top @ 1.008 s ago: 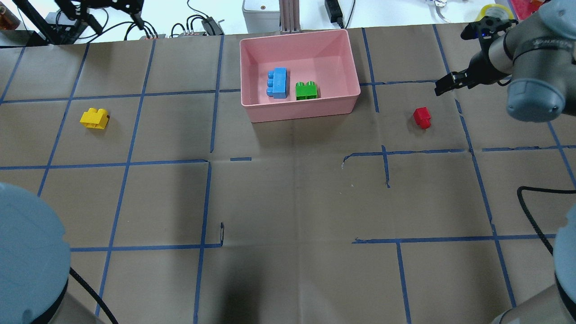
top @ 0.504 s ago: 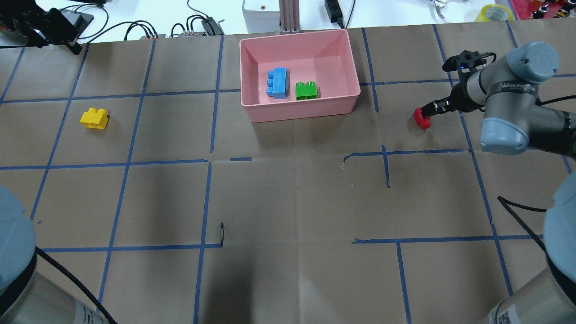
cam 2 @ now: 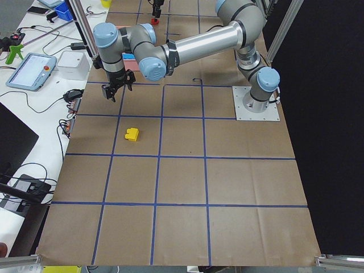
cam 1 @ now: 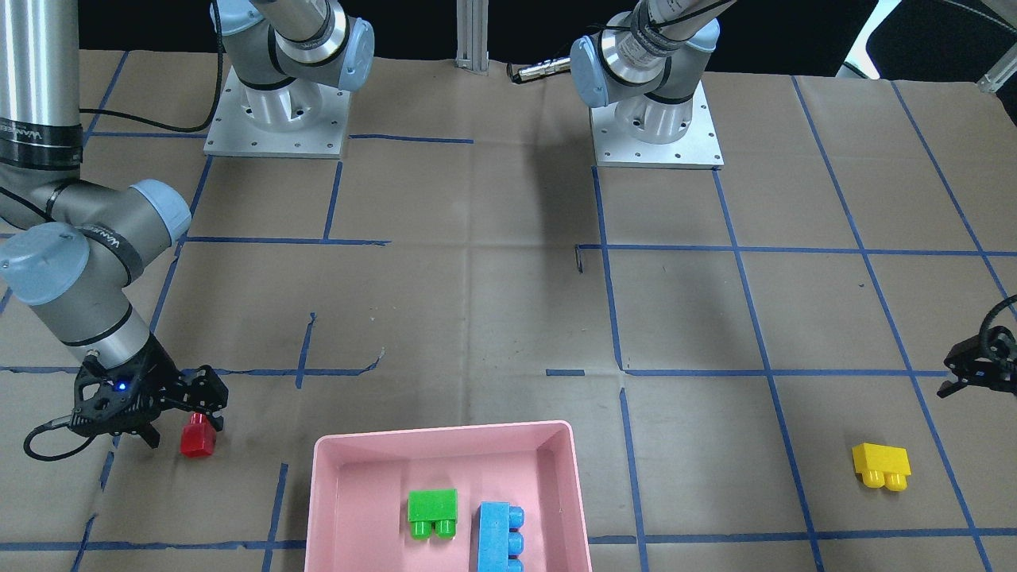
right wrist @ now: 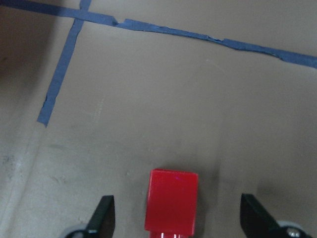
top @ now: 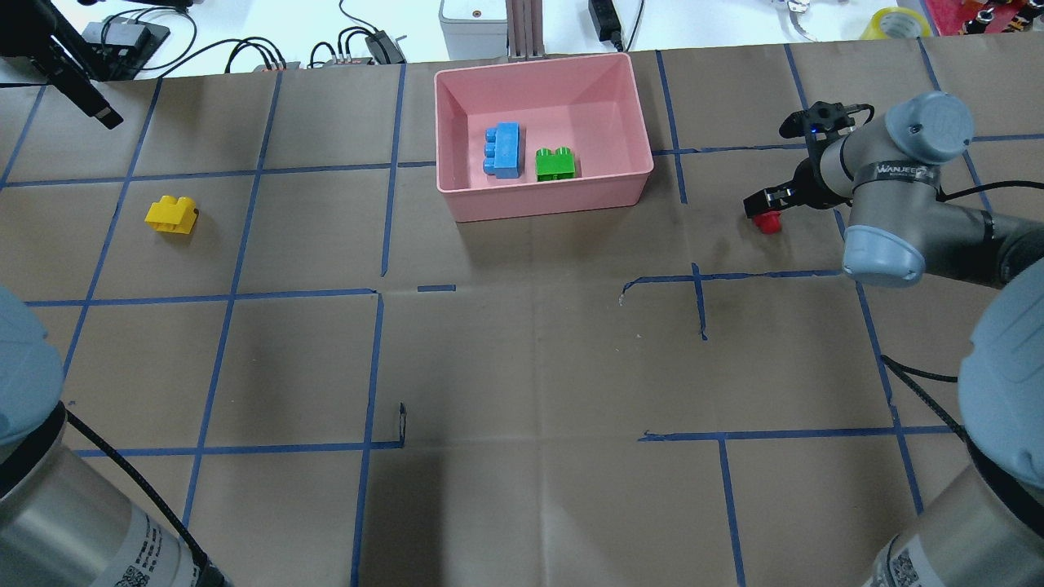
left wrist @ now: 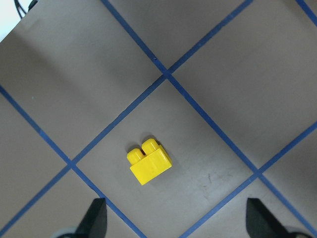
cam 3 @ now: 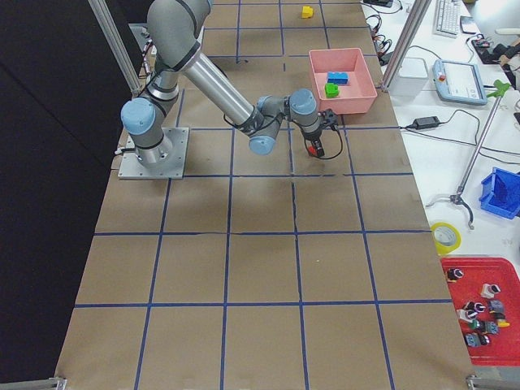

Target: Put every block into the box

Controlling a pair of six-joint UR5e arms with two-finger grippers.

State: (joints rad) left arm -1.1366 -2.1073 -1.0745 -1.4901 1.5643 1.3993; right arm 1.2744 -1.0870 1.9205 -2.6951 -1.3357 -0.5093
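The pink box stands at the table's far middle and holds the blue block and the green block. The red block lies on the table to the box's right. My right gripper is open and low over it. In the right wrist view the red block sits between the two fingers. The yellow block lies far left. My left gripper is open above the far-left corner. In the left wrist view the yellow block lies ahead of its fingers.
Cables and a power strip lie beyond the table's far edge, with a tape roll at the far right. The arm bases stand on the robot's side. Blue tape lines cross the brown paper.
My right gripper has come down and toward the box to straddle the red block. My left gripper has shifted at the far-left corner. The blocks have not moved.
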